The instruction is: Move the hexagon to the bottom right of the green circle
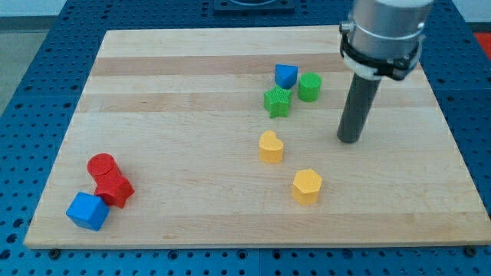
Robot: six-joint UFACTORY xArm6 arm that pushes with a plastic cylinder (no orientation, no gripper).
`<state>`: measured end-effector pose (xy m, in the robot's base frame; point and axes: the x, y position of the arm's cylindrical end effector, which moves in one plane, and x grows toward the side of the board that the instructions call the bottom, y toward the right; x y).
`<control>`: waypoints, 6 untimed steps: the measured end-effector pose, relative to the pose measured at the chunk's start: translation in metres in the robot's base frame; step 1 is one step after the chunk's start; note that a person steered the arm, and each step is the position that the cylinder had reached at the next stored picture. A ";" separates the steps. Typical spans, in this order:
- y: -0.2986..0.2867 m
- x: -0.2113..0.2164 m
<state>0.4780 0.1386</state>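
Yellow hexagon point(306, 185) lies below my tip point(350, 140), well below the green circle point(309, 87); no jaws.

Arm, end section: broad cylindrical housing point(383, 27), light grey metallic finish with soft highlights, cropped by the view's top edge. Lower rim: black band or collar point(379, 60) around the cylinder, with a thin pale ring showing beneath it on the view's left side. Rod point(356, 107): straight, round, dark grey to black, matte, narrower than the housing, uniform in width along its length. My tip point(350, 140): flat-ended, same dark colour as the rod. No cables, screws or markings can be made out.
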 end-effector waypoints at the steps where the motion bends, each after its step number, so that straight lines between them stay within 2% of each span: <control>1: 0.000 0.029; 4: -0.010 0.118; 6: -0.075 0.124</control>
<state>0.6025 0.0637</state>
